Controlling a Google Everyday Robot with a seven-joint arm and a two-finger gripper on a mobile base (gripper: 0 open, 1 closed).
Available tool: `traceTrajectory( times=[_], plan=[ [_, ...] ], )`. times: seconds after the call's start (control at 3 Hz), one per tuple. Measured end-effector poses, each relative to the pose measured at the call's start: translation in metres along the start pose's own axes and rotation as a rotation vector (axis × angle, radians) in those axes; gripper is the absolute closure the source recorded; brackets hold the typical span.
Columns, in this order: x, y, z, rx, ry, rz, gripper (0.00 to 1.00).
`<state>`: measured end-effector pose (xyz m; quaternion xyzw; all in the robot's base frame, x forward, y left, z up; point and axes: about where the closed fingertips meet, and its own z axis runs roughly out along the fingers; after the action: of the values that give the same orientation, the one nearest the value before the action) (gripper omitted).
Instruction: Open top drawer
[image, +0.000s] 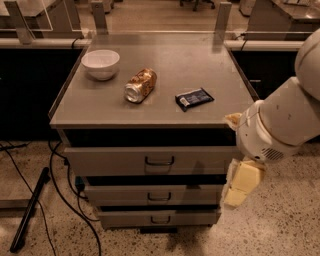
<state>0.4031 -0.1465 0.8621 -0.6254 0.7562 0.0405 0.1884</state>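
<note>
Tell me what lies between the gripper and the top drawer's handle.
In the camera view, nothing: only bare drawer front runs from the gripper, at the right, to the handle of the top drawer.

The arm (285, 117) shows 2 smooth white rounded segments. The nearer one ends in a drum-shaped joint (260, 137) with a small patch of fine grey vent slots low on its side. Under that joint, at the near right of the scene, the gripper (242, 183) is blocky and pale cream-yellow, and a small cream tab shows at the joint's left edge.
</note>
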Motion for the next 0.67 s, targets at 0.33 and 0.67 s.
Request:
traceTrajectory(
  times=[0.33,0.67],
  plan=[
    [0.000,0.000,0.000,0.000,0.000,0.000,0.00],
    [-0.001,0.003,0.023,-0.007,-0.002,-0.008,0.00]
  ],
)
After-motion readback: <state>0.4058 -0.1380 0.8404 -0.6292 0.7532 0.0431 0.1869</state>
